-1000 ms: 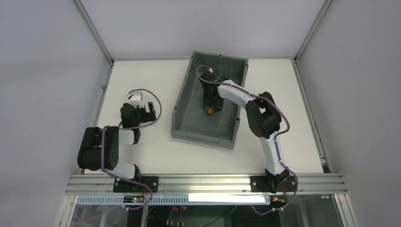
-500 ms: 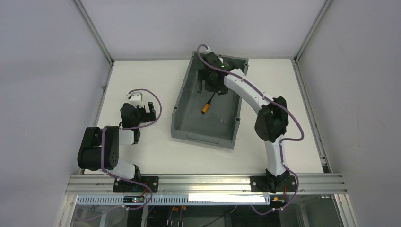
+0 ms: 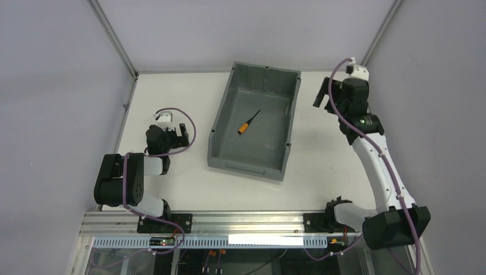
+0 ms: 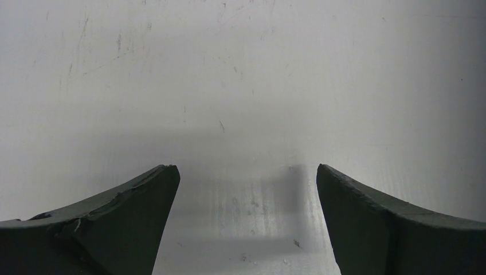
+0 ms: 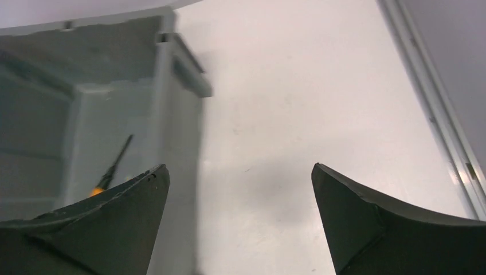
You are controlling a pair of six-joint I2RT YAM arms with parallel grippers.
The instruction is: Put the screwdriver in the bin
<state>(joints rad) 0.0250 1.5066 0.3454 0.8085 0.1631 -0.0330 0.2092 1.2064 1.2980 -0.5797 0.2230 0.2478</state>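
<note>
The screwdriver (image 3: pixel 248 124), orange handle and thin black shaft, lies loose on the floor of the dark grey bin (image 3: pixel 220 112), handle toward the near left. In the right wrist view it shows partly (image 5: pixel 113 167) behind my left finger, inside the bin (image 5: pixel 172 109). My right gripper (image 3: pixel 325 94) is open and empty, raised to the right of the bin's far right corner; in its own view (image 5: pixel 238 172) it is over bare table. My left gripper (image 3: pixel 179 130) is open and empty, low over the table left of the bin (image 4: pixel 245 172).
The white table (image 3: pixel 321 166) is fenced by an aluminium frame rail (image 3: pixel 372 126) on the right, also seen in the right wrist view (image 5: pixel 430 97). Grey walls stand behind and at both sides.
My right gripper let go of the screwdriver inside the bin, rose out and swung right, beyond the bin's right wall. The screwdriver lies loose on the bin floor. The left arm has not moved.
</note>
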